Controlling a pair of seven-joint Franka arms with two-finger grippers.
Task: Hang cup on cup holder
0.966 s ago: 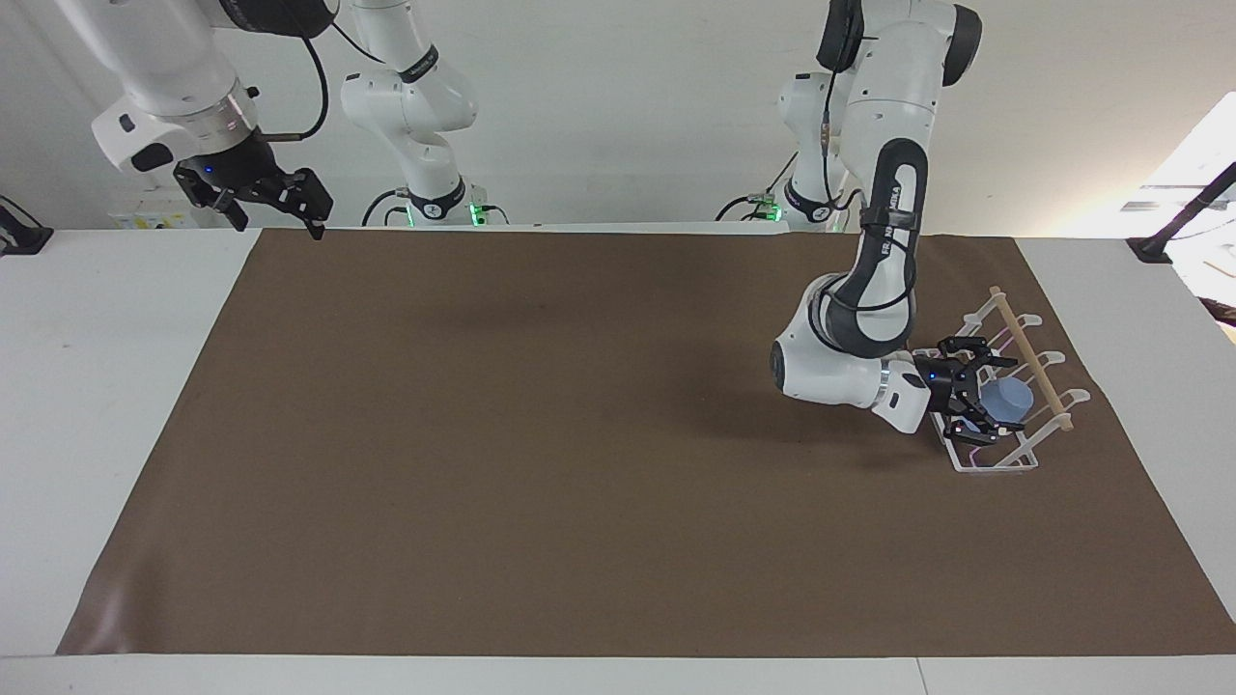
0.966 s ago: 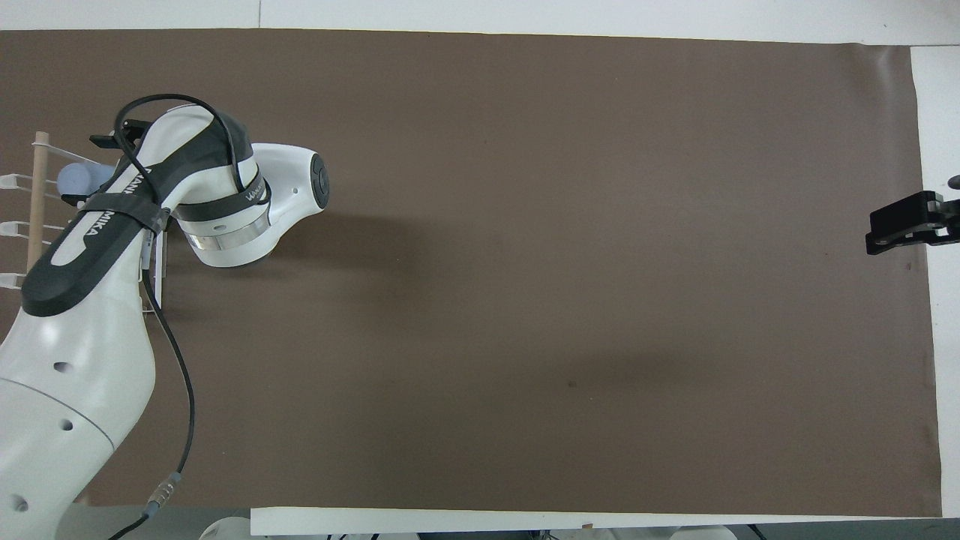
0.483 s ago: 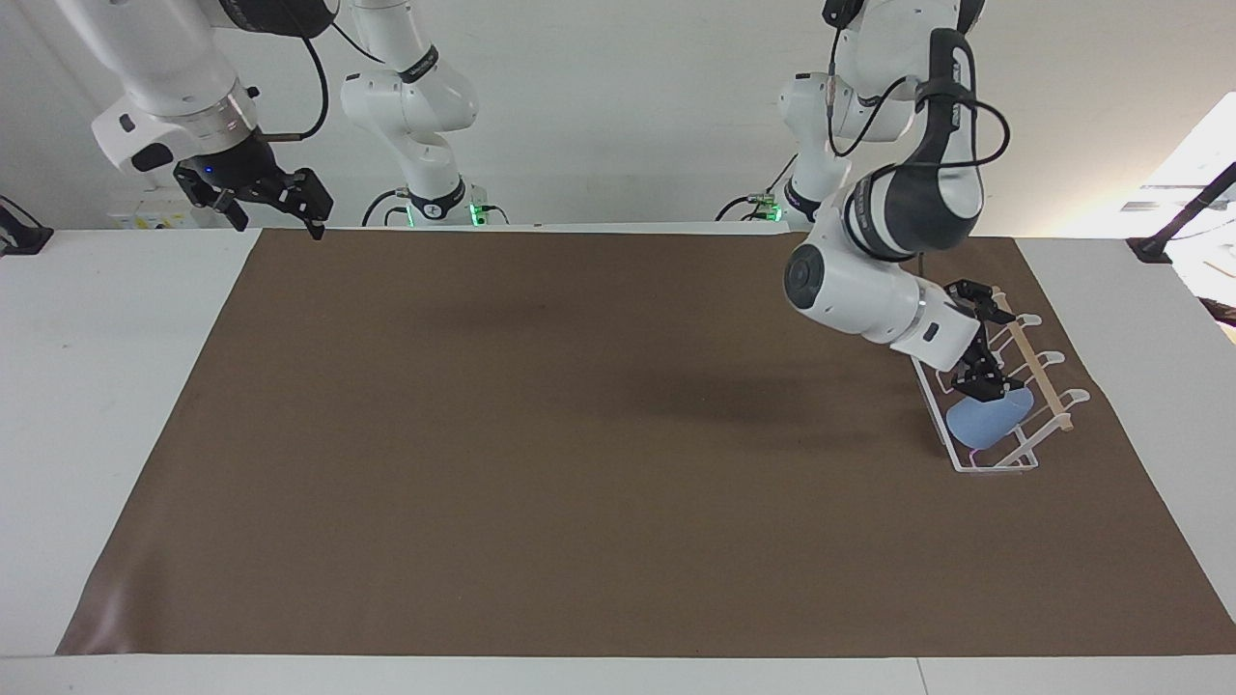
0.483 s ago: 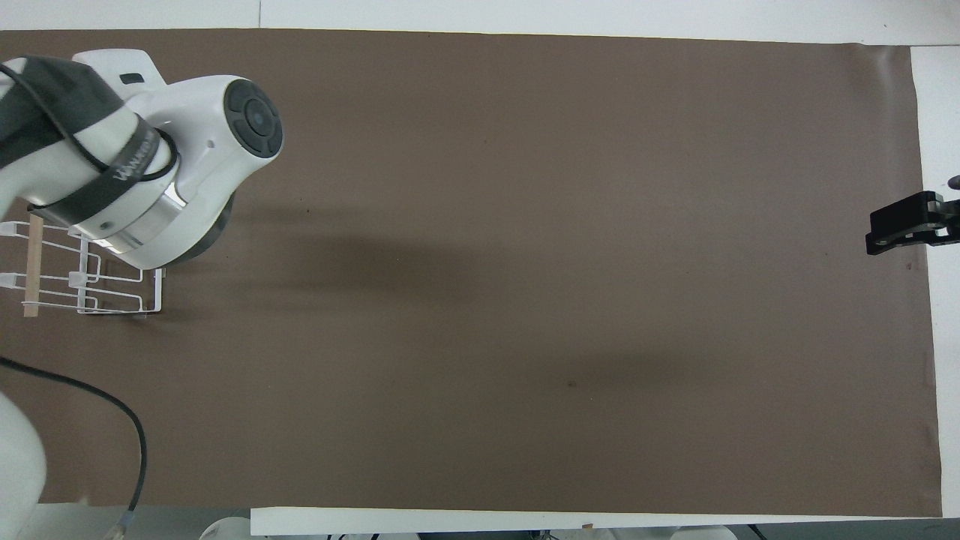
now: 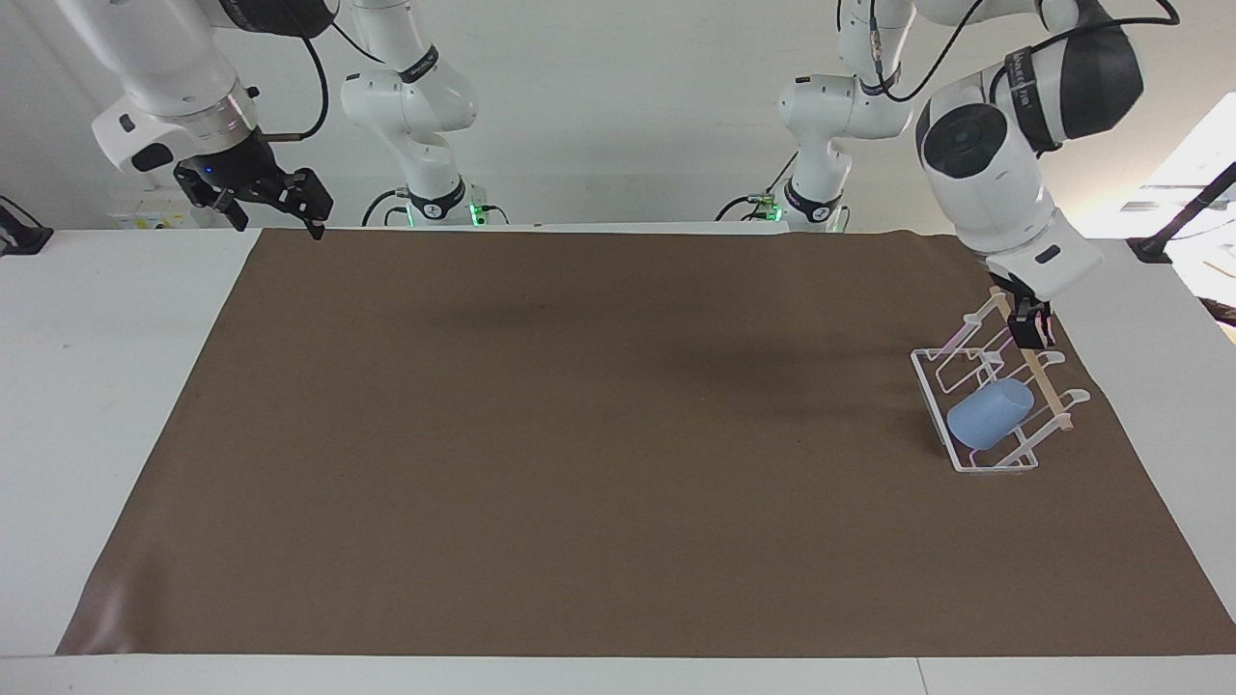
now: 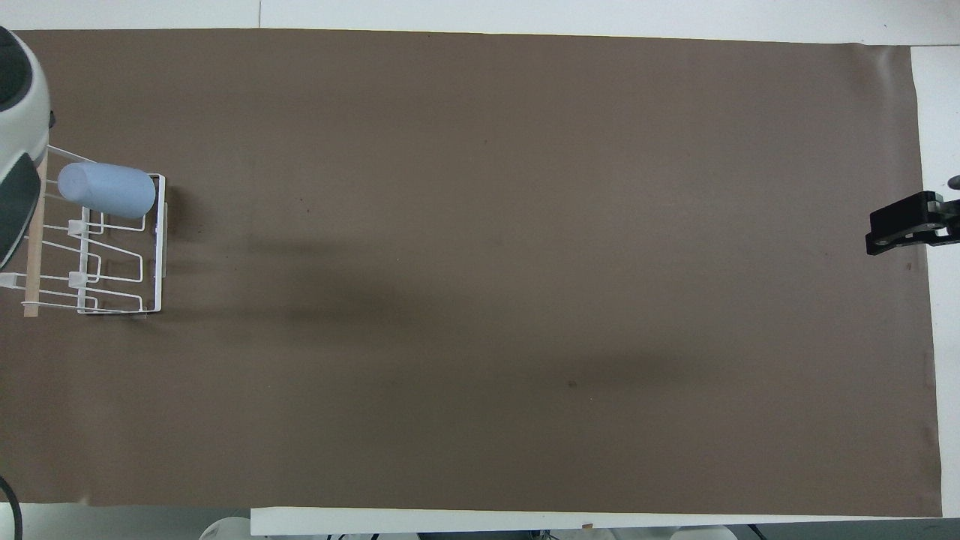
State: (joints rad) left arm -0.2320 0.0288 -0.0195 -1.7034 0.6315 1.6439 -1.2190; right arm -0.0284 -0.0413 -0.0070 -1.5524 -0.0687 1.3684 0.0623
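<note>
The light-blue cup (image 5: pixel 990 413) (image 6: pixel 106 190) rests tilted over a looped prong of the white wire cup holder (image 5: pixel 935 410) (image 6: pixel 160 247), at the holder's end farther from the robots. Nothing grips the cup. My left gripper (image 5: pixel 1028 336) hangs open and empty over the holder's wooden rod (image 5: pixel 1048 386) (image 6: pixel 31 262), clear of the cup. In the overhead view this gripper's fingers are out of the frame. My right gripper (image 5: pixel 266 198) (image 6: pixel 907 225) waits raised and open over the table's edge at the right arm's end.
A brown mat (image 5: pixel 579 434) (image 6: pixel 525 262) covers most of the white table (image 5: pixel 97 386). The cup holder stands on the mat near the left arm's end. Both arm bases (image 5: pixel 435 193) stand at the table's edge.
My left gripper has let go of the cup on the holder and risen away toward the robots. The cup stays on its prong. The right arm has not moved.
</note>
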